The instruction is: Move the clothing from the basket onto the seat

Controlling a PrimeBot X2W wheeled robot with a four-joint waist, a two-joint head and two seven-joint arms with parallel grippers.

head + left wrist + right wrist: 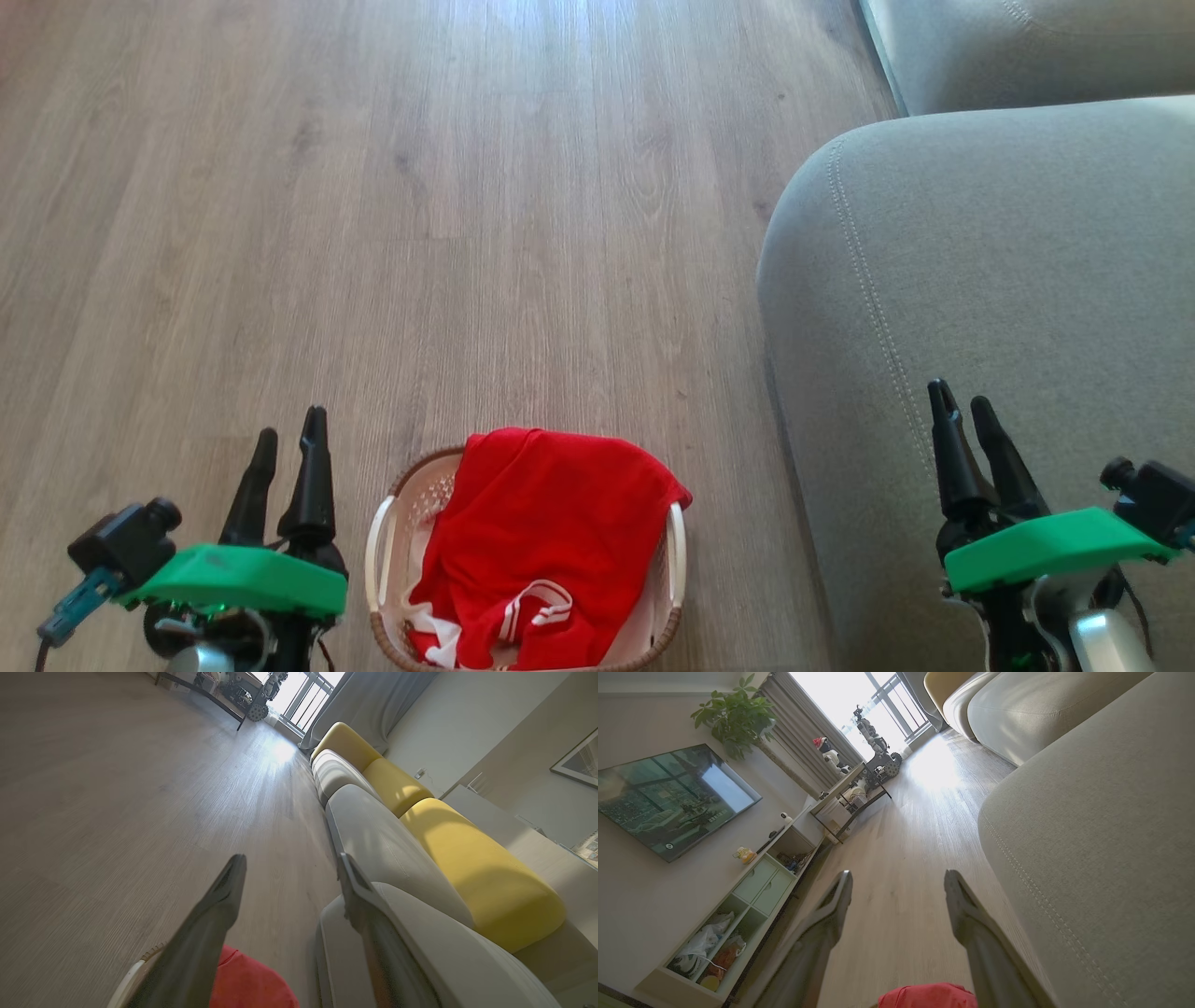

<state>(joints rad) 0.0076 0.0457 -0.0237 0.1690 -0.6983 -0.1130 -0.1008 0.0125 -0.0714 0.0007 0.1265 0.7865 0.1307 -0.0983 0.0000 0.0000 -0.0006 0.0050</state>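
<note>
Red striped clothing point(541, 523) fills the white basket point(411, 472) near the grey seat point(980, 280). Left gripper point(291, 425) and right gripper point(960, 394) hang parted, apparently empty.

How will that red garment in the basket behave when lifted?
The clothing lies crumpled, draped over the basket rim, so it will likely hang limp. It looks thin, probably light. A trailing fold might drag the basket.

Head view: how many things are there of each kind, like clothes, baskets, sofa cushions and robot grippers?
clothing: 1, red, lying in the basket
basket: 1
grey sofa cushions: 2, the seat and the far cushion
grippers: 2, the left gripper and the right gripper
Total: 6
</note>
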